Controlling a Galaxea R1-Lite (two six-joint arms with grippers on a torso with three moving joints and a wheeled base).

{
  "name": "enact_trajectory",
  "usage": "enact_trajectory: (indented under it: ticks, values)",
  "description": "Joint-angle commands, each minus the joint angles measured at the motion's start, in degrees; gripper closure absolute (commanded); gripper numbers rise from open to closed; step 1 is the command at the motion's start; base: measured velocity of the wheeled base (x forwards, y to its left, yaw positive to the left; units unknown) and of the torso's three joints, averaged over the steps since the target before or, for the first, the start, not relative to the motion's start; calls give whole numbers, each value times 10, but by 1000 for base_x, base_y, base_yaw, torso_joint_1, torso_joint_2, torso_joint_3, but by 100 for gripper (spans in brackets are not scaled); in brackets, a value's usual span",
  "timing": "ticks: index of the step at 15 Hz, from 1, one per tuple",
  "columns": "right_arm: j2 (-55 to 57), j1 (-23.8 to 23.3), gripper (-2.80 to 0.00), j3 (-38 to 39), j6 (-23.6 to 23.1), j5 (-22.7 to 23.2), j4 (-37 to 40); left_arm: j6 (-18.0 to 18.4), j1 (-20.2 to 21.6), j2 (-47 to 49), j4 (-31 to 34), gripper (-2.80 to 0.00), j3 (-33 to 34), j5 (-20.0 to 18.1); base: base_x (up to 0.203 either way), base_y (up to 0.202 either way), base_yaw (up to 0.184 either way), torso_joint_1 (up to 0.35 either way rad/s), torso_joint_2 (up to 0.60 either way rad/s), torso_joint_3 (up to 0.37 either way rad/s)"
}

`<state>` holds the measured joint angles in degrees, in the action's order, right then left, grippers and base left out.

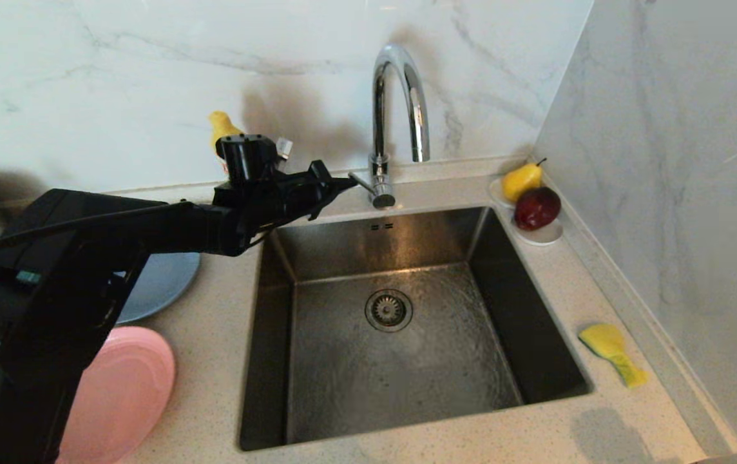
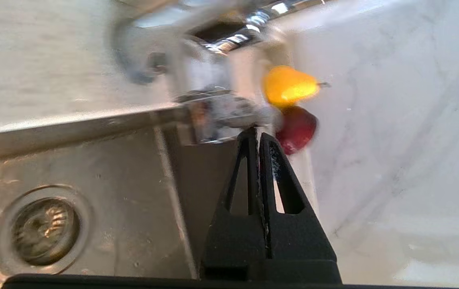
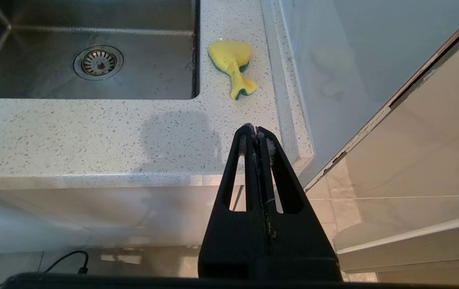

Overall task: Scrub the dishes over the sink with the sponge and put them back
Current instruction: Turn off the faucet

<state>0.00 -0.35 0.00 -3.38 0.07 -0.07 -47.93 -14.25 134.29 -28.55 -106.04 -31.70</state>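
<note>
While the closed, empty left gripper [image 1: 350, 182] nears the tap [image 1: 397, 109], the sponge [image 1: 612, 351] lies well apart.

There are two flat plates: one big pink plastic plate [image 1: 125, 393] and one grey-blue plate [image 1: 161, 283]. One bent yellow sponge [image 1: 612, 351]. Two fruits: one yellow pear [image 1: 522, 180], one dark red apple [image 1: 537, 207].

Sink [image 1: 317, 361] brushed steel grey with a darker round drain [image 1: 388, 310]; tap [image 1: 399, 122] shiny chrome. Worktop [image 1: 214, 335] beige with fine speckles. Walls [image 1: 149, 84] white marble with faint grey veins. Sponge [image 1: 611, 351] yellow with a dark green edge. Left plate [image 1: 124, 393] salmon pink, the plate [image 1: 162, 283] behind it grey-blue. Pear [image 1: 522, 180] yellow, apple [image 1: 536, 207] dark red, on a white dish [image 1: 545, 235]. Left arm [image 1: 149, 232] black, left end effector [image 1: 350, 182] black; right end effector [image 3: 256, 129] black.
</note>
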Motion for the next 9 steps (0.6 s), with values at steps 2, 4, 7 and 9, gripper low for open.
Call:
enact_trajectory:
  ticks: [2,4,7,9]
  values:
    - [1,0,0,0,-1,0,0,2,-4,-77,-28,0,98,-5,0,0,0,0,0,0]
    - [1,0,0,0,-1,0,0,17,-7,-146,-48,0,171,-5,0,0,0,0,0,0]
    - [1,0,0,0,-1,0,0,94,-8,-245,-35,0,263,27,0,0,0,0,0,0]
    - [1,0,0,0,-1,0,0,174,-7,-298,38,0,288,151,0,0,0,0,0,0]
